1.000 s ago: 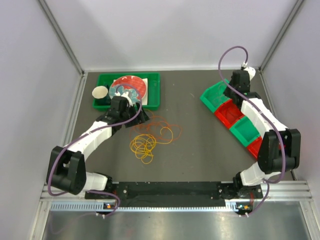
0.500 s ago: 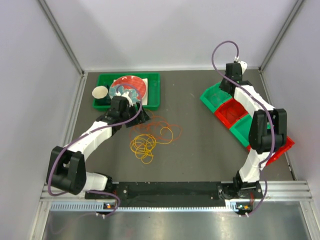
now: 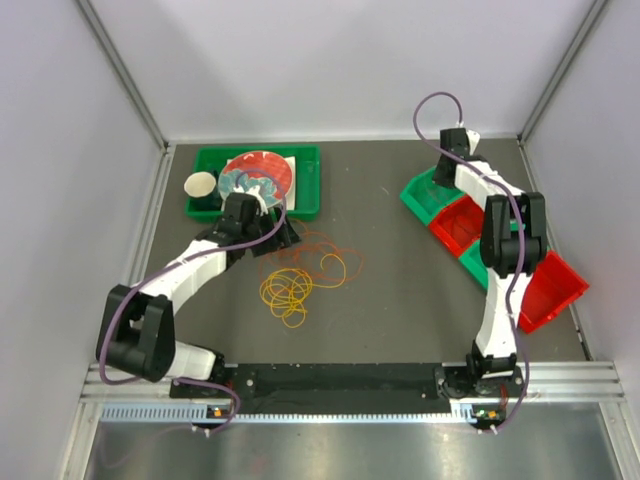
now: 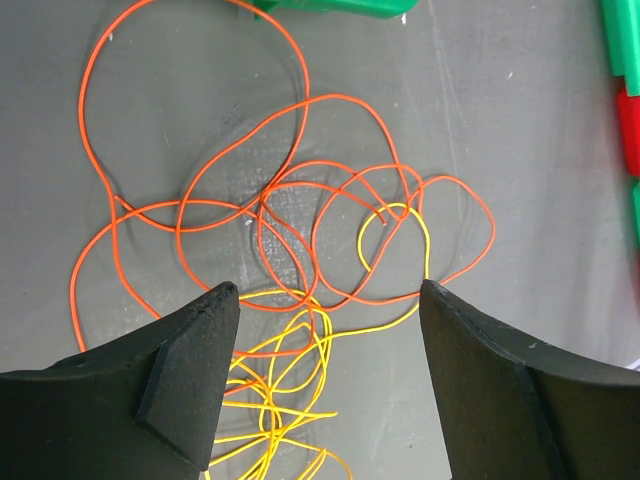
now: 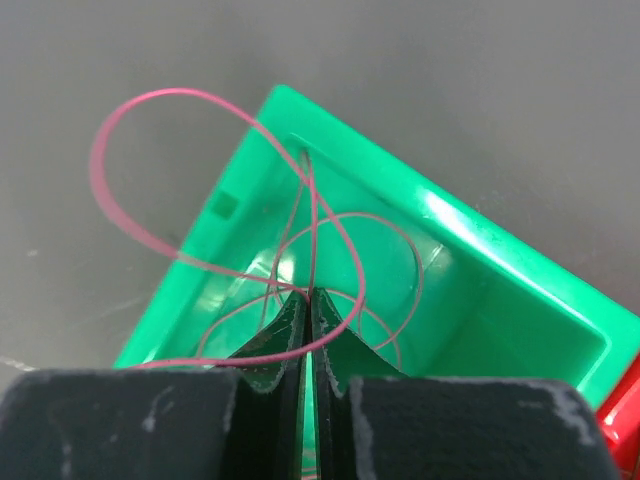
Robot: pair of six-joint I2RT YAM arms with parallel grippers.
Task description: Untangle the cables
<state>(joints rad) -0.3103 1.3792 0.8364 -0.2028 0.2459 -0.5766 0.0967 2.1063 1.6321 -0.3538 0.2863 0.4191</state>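
The left gripper point(image 4: 328, 292) hangs released over tangled orange cables point(image 4: 265, 205) and yellow cables point(image 4: 395, 207) on the worktop point(image 3: 400, 300). The right gripper point(image 5: 308, 295) clenches a pink cable point(image 5: 312, 230); loops dangle into the green bin point(image 5: 480, 250).

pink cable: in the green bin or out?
Partly in: most of the pink cable hangs into the green bin, one loop sticks out over the rim; shut right tool pinches it.

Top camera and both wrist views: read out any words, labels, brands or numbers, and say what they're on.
No readable text in any view.
Red plate in the green tray: printed pattern, too small to tell if it holds lettering.
Green bin, pink cable, right pincer: no markings.
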